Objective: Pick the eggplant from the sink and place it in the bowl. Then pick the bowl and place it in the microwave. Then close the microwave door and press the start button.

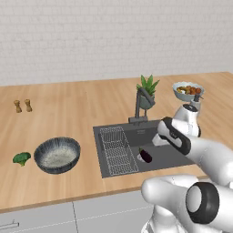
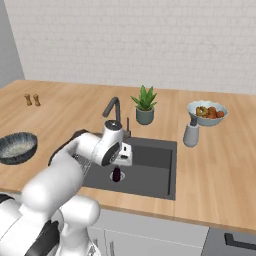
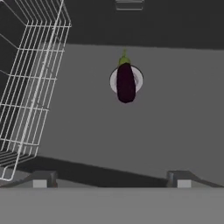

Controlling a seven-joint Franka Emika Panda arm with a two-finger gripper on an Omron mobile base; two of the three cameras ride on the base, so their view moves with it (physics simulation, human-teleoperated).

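We are on the first step: our end effector [image 3: 111, 179] hovers over the sink [image 1: 173, 154], jaws wide apart and empty. The eggplant [image 3: 126, 83] lies on the drain; next we likely must descend and straddle it, before carrying it to the bowl [image 1: 57, 155].

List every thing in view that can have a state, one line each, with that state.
gripper: open, holding nothing, above the sink floor
eggplant: lying over the round drain, not gripped
sink: dry, no water running
wire rack: in the sink's left part, nothing in it
bowl: upright on the counter, empty
small bowl: upright, filled with colourful food
broccoli: loose on the counter beside the bowl
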